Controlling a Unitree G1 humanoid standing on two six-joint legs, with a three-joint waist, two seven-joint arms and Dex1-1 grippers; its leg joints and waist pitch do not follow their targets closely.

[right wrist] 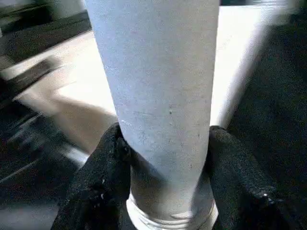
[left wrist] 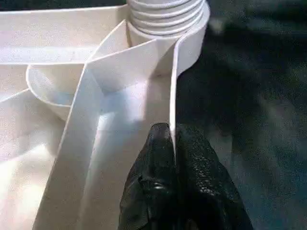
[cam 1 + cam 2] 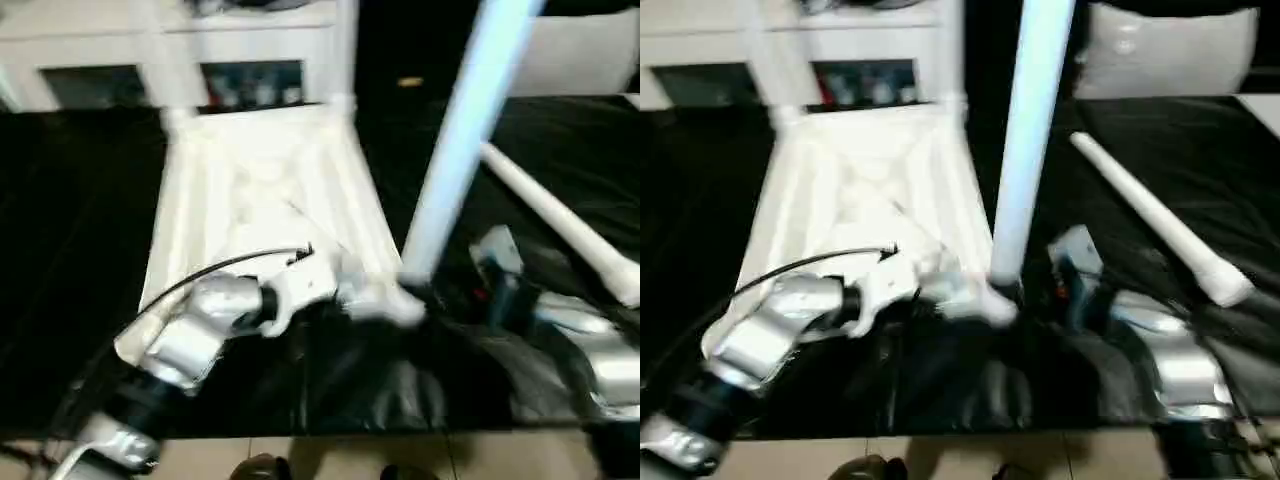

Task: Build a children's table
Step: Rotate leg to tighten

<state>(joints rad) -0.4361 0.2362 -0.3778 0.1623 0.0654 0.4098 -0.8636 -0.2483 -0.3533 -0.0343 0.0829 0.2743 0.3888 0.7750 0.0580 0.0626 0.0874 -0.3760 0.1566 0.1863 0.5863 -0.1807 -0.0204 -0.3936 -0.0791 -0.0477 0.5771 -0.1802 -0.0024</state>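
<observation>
The white table top (image 3: 260,190) lies upside down on the black-covered worktable (image 3: 70,250), ribs facing up. Two legs (image 3: 345,50) stand in its far corner sockets. My left gripper (image 2: 171,132) is shut on the thin rim wall of the top beside the near right corner socket (image 2: 192,38). There my right gripper (image 1: 165,139) is shut on a third leg (image 3: 465,130), held upright with its threaded end at that socket; its fingers (image 1: 100,182) press both sides of the tube. A fourth leg (image 3: 560,225) lies loose on the cloth to the right.
A white shelf unit (image 3: 250,40) with dark compartments stands behind the worktable. A pale cushion-like shape (image 3: 1170,50) sits at the back right. The black cover is wrinkled near the front edge, where a strip of tiled floor (image 3: 330,460) shows.
</observation>
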